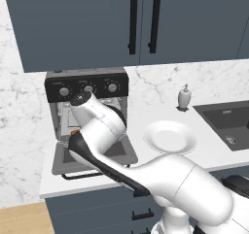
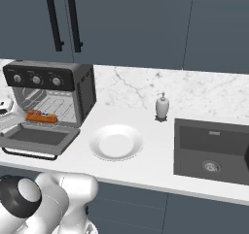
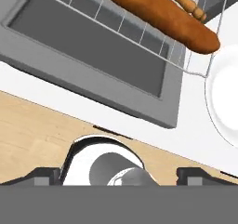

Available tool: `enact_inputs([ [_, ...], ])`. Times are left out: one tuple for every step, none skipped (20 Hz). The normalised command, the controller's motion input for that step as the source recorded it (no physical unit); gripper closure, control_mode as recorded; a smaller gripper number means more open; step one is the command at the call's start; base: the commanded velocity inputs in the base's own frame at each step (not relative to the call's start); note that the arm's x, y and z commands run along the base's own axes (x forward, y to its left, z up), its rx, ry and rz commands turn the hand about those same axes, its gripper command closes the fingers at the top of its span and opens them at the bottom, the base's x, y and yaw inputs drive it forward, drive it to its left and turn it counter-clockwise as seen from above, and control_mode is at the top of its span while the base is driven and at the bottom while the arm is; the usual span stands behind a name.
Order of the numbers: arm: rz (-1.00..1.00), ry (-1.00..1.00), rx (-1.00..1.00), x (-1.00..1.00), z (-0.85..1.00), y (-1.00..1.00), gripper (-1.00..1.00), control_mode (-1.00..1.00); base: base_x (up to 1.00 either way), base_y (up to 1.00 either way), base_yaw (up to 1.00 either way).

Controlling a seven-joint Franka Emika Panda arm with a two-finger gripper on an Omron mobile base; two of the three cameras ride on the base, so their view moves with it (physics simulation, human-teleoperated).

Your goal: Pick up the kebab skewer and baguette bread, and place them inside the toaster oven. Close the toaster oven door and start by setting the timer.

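Observation:
The toaster oven point(image 1: 86, 85) point(image 2: 80, 90) stands on the counter's left with its door point(image 2: 39, 137) point(image 3: 88, 46) dropped open and flat. The orange-brown baguette bread point(image 3: 158, 14) point(image 2: 41, 116) lies on the wire rack point(image 3: 139, 30) inside the oven. Just behind the loaf on the same rack is the kebab skewer point(image 3: 188, 3), its dark chunks and orange end showing. My gripper point(image 3: 118, 174) hangs open and empty above the door's front edge, apart from both foods. In the left base view my own arm hides most of the oven's mouth. Three silver knobs point(image 2: 36, 79) line the black top panel.
A white plate point(image 1: 170, 136) point(image 2: 116, 142) point(image 3: 228, 97) sits on the counter right of the open door. A soap dispenser point(image 2: 162, 107) stands by the wall, and a dark sink point(image 2: 214, 150) lies at the right. Dark cabinets point(image 1: 146, 22) hang above the oven.

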Motion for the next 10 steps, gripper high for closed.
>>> enact_inputs([
  [-0.38, 0.03, 0.12, -0.05, -0.47, -0.10, -1.00, -1.00, 0.00, 0.00, 0.00],
  [-0.35, 0.00, 0.11, 0.00, -0.46, -0.03, -1.00, -1.00, 0.00, 0.00, 0.00],
  [-0.30, 0.00, 0.07, 0.00, -0.33, -0.06, -1.00, -1.00, 0.00, 0.00, 0.00],
  [-0.27, 0.00, 0.07, 0.06, -0.22, -0.14, -1.00, -1.00, 0.00, 0.00, 0.00],
  [-0.24, 0.00, 0.08, 0.00, -0.19, -0.17, -1.00, -1.00, 0.00, 0.00, 0.00],
  [-0.22, -0.02, 0.08, 0.00, -0.19, -0.15, -1.00, -1.00, 0.00, 0.00, 0.00],
  [-0.21, -0.08, 0.06, -0.11, -0.33, 0.00, -1.00, -1.00, 0.00, 0.00, 0.00],
  [-0.21, -0.12, 0.04, 0.00, -0.19, 0.00, -1.00, -1.00, 0.00, 0.00, 0.00],
  [-0.22, -0.12, 0.04, 0.00, -0.11, 0.00, -1.00, -1.00, 0.00, 0.00, 0.00],
  [-0.22, -0.08, 0.03, 0.07, -0.02, -0.01, -1.00, -1.00, 0.00, 0.00, 0.00],
])
